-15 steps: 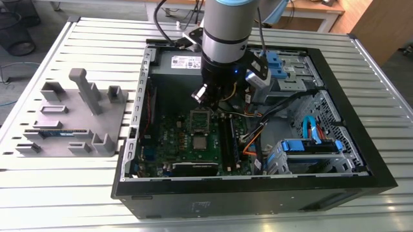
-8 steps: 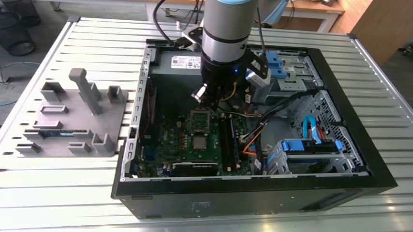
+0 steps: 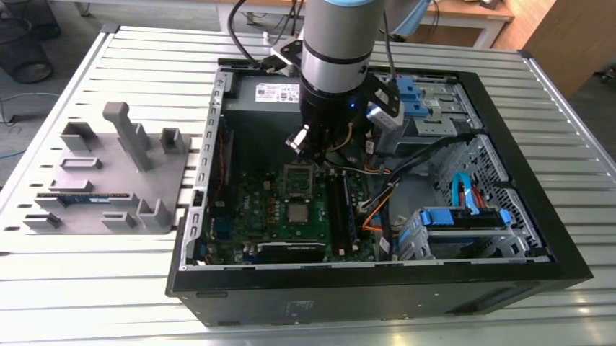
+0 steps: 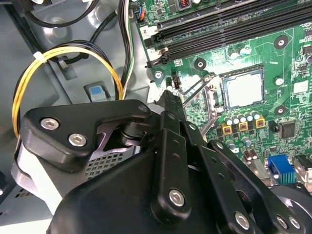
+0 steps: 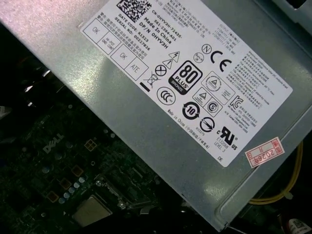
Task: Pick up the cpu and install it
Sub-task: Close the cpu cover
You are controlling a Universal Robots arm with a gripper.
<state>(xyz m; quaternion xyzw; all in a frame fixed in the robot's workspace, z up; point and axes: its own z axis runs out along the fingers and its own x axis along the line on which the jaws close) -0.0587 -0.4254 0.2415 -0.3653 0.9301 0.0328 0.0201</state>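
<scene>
Nearest to us in the exterior view, the black computer case (image 3: pixel 385 288) lies open on the slatted table (image 3: pixel 97 288), its front wall along the table's near edge. Just inside that wall sits the green motherboard (image 3: pixel 255 216). On it the cpu (image 3: pixel 299 211) lies flat in its socket, silver top upward, roughly midway along the board. Beyond the cpu the hinged metal frame (image 3: pixel 298 175) appears to stand open, though shadow from the arm makes that hard to judge. The black memory slots (image 3: pixel 337 205) run beside the socket. An orange cable (image 3: pixel 371 213) and blue-trimmed drive bays (image 3: pixel 462 220) crowd the case toward the exterior view's right.

Over the frame the arm (image 3: pixel 332 65) reaches down into the case. The second wrist view looks along the gripper (image 4: pixel 169 97), whose tip hangs near the socket's lever and apart from the cpu. The gripper is clenched shut, and we see nothing in it. That view also shows looped yellow wires (image 4: pixel 63 53) beside the gripper's body and a blue port (image 4: pixel 280 165) past the socket, both unclear from outside.

Farther back, the grey power supply (image 3: pixel 279 92) sits against the case's far wall. In the first wrist view its labelled face spreads over the dim board, with the cpu at its foot.

Outside the case, toward the table's edge at the exterior view's left, a grey holder (image 3: pixel 144 176) carries a memory stick (image 3: pixel 82 196).
</scene>
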